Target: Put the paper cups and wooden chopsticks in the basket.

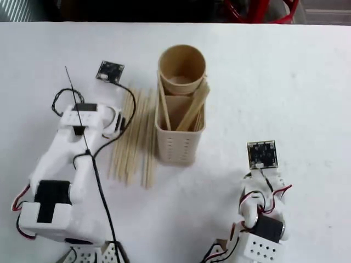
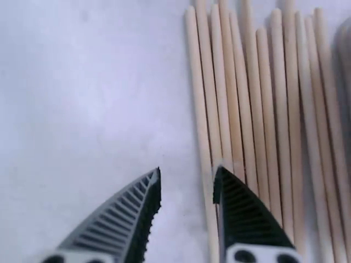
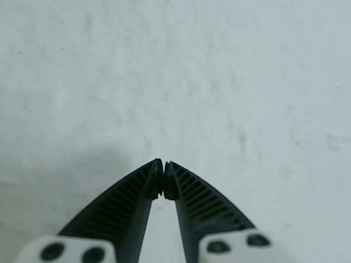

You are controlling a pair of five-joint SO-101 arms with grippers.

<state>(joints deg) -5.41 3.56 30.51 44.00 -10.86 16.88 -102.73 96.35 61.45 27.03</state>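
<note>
Left hand (image 2: pixel 187 174): partly open, empty, at the edge of the chopsticks (image 2: pixel 258 109).
Right hand (image 3: pixel 164 167): closed, empty.
Risk: my closing may roll them apart, gripping none.

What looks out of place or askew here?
Nothing looks damaged. The paper cups stick up above the basket's far end, the leaning chopsticks cross it diagonally, and the loose chopsticks lie unevenly fanned on the table beside it.
</note>
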